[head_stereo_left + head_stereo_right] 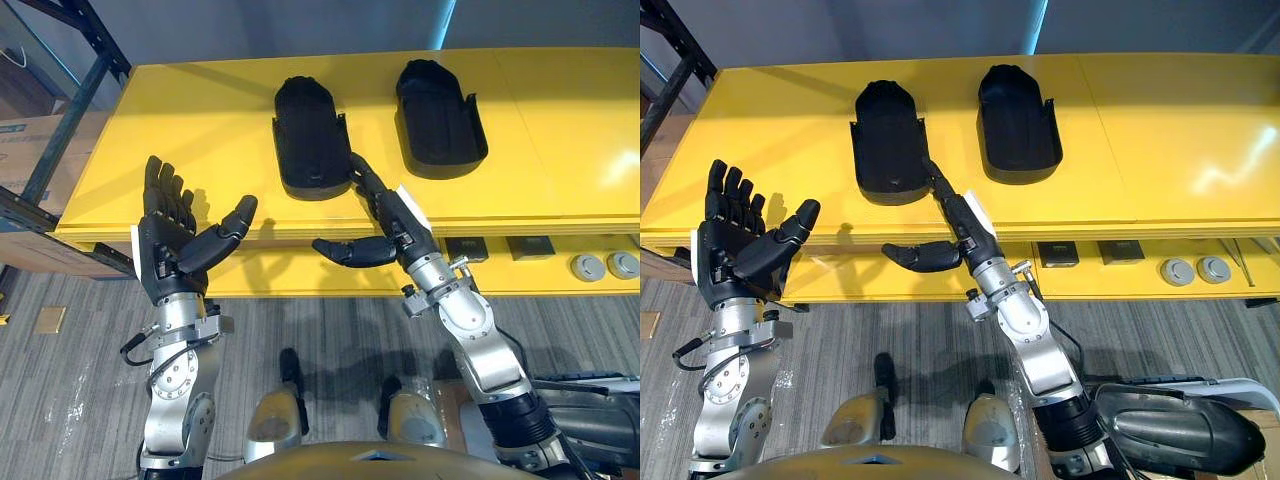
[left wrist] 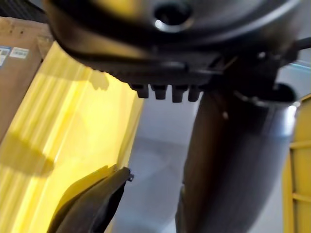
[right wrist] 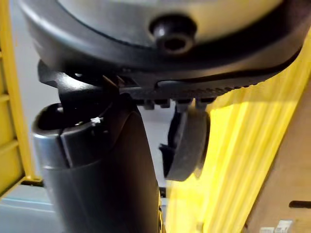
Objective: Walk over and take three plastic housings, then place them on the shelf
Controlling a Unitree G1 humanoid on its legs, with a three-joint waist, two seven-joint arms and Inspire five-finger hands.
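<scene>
Black left housing (image 1: 310, 135) and right housing (image 1: 438, 118) on shelf (image 1: 180, 140); right hand (image 1: 395, 225), fingers straight, at left housing's front corner; left hand (image 1: 170, 250) spread.

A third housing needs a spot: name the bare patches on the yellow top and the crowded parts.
Bare: the yellow top right of the right housing, and left of the left housing. Crowded: the gap between the housings, and the front edge where the right hand reaches.
</scene>
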